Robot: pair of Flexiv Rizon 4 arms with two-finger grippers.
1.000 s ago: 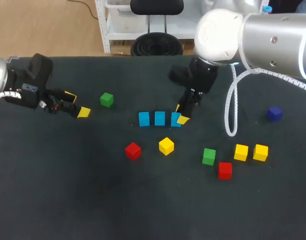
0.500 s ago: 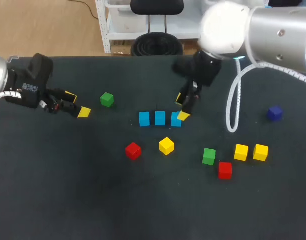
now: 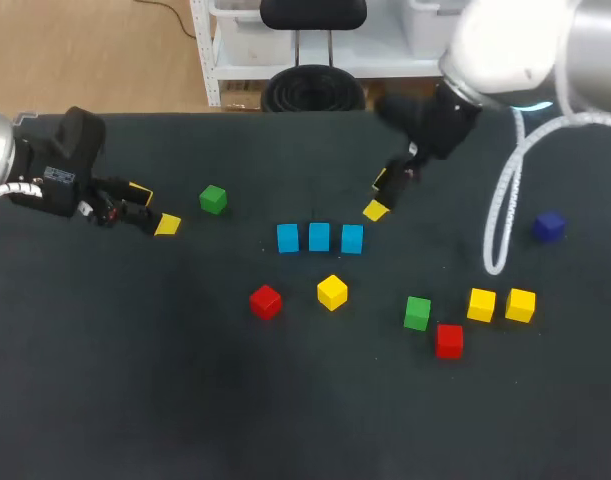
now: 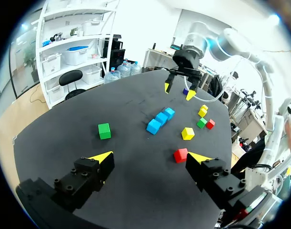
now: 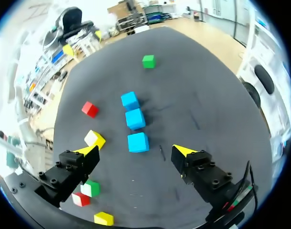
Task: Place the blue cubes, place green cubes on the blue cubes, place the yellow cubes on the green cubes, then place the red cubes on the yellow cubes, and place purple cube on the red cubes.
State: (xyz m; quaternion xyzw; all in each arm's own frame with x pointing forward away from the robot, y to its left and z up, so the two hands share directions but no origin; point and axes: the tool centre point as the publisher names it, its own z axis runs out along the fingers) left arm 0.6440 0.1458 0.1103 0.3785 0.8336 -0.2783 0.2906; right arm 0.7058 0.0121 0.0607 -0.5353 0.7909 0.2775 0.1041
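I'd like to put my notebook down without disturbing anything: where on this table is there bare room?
The widest bare patch of table is the robot-side strip, bordered by the left gripper and the left red cube. Crowded: around the blue cube row and the right-hand green cube.

Coloured cubes [image 3: 319,237] lie scattered on black table [image 3: 135,400].
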